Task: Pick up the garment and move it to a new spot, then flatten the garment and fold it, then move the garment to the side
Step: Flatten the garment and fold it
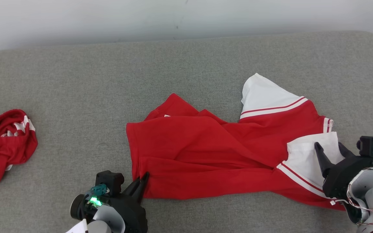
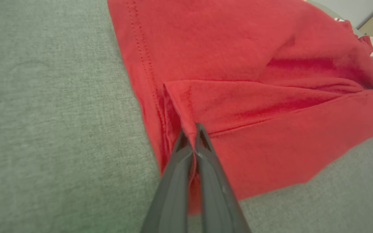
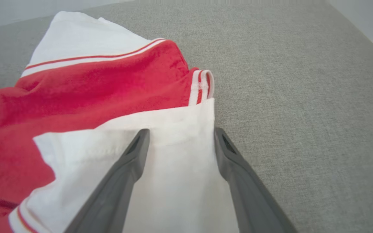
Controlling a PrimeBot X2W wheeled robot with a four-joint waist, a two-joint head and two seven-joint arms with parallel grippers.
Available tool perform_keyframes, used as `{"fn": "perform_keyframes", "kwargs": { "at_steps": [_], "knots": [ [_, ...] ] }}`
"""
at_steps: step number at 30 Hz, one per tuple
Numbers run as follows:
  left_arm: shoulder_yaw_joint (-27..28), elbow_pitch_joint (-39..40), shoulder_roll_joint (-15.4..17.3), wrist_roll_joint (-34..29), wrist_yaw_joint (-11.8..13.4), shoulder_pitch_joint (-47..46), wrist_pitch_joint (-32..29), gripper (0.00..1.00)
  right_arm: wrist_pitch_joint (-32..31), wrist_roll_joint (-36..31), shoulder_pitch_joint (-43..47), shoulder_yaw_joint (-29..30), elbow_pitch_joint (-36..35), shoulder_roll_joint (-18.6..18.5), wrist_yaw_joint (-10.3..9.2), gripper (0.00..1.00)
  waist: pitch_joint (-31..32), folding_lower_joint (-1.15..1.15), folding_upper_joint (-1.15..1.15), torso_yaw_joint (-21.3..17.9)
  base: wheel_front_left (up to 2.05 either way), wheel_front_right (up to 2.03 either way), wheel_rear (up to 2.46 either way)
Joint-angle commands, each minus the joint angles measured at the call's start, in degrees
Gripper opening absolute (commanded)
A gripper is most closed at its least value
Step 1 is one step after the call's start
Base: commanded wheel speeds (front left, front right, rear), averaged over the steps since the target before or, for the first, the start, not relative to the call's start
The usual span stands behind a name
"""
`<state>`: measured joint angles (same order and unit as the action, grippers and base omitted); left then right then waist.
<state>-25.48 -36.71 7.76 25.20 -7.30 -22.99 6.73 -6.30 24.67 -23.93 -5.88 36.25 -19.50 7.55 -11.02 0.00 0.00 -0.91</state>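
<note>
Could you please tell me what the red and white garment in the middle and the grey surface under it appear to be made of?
The garment: soft knit fabric, probably cotton jersey, matte; it creases loosely and shows a stitched hem. The grey surface: woven upholstery-like cloth, matte, with a fine flecked weave; its padding cannot be told.

Bright, even light; soft wrist-view edges

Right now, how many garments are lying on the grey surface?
2. A red-and-white garment lies spread in the middle, its near-left corner pinched by the left gripper; a crumpled red garment sits at the far left edge, partly cut off by the view.
</note>
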Motion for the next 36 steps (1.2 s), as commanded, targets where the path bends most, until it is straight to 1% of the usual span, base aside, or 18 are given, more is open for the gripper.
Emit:
{"fn": "perform_keyframes", "kwargs": {
  "at_steps": [1, 7, 13, 17, 18, 22, 23, 24, 29, 36],
  "knots": [
    [0.0, -0.2, 0.5, 0.6, 0.3, 0.0, -0.1, 0.00, 0.4, 0.3, 0.0, -0.4, -0.3, -0.2, -0.14, 1.00, 0.1, 0.00, 0.00, 0.0, 0.00, 0.00, 0.00],
    [-0.2, 0.0, 0.6, 1.0, 0.6, 0.7, -0.2, 0.00, -0.4, 1.7, 0.7, -2.5, -1.8, -0.6, -0.13, 1.00, 0.1, 0.00, 0.00, -0.4, 0.00, 0.00, 0.00],
    [-0.7, 0.3, 0.6, 1.2, 0.6, -0.2, -0.7, 0.00, -2.3, 2.5, -1.3, -1.9, -0.4, -1.4, -0.13, 1.00, -0.9, 0.00, 0.00, 0.0, 0.00, 0.00, 0.00],
    [-1.0, 0.2, 0.7, 1.3, 0.6, -0.3, -0.8, 0.00, -2.9, 2.5, -2.3, -3.1, 0.4, -1.9, -0.13, 1.00, -1.3, 0.00, 0.00, 0.5, 0.00, 0.00, 0.00],
    [-1.1, 0.2, 0.8, 1.4, 0.6, -0.3, -0.8, 0.00, -2.8, 2.6, -2.5, -3.2, 0.5, -2.0, -0.13, 0.73, -1.4, 0.00, 0.00, 0.6, 0.00, 0.00, 0.00],
    [-1.0, 0.0, 1.1, 1.4, 0.7, -0.4, -0.6, 0.00, -3.1, 2.8, -2.7, -3.7, 1.3, -2.1, -0.14, 0.16, -1.5, 0.00, 0.00, 0.7, 0.00, 0.00, 0.00],
    [-1.0, 0.0, 1.2, 1.5, 0.8, -0.4, -0.5, 0.00, -3.2, 2.6, -2.6, -3.7, 1.8, -2.2, -0.14, 0.05, -1.5, 0.00, 0.00, 0.7, 0.00, 0.00, 0.00],
    [-1.0, 0.0, 1.2, 1.4, 0.9, -0.4, -0.5, 0.00, -2.9, 2.0, -2.8, -3.3, 2.3, -2.4, -0.14, 0.00, -1.6, 0.00, 0.00, 0.7, 0.00, 0.00, 0.00],
    [-1.2, 0.0, 1.2, 1.7, 1.1, -0.6, -0.3, 0.00, -1.0, -0.7, -4.2, -1.2, 4.2, -2.1, -0.14, 0.00, -1.6, 0.00, 0.00, 0.6, 0.00, 0.00, 0.00],
    [-0.6, 0.2, 1.6, 2.6, 1.0, -0.7, 0.9, 0.00, 2.8, -2.2, -5.9, 0.8, 2.8, -1.4, -0.14, 0.00, -0.9, 0.00, 0.00, 0.2, 0.00, 0.00, 0.00]
  ]
}}
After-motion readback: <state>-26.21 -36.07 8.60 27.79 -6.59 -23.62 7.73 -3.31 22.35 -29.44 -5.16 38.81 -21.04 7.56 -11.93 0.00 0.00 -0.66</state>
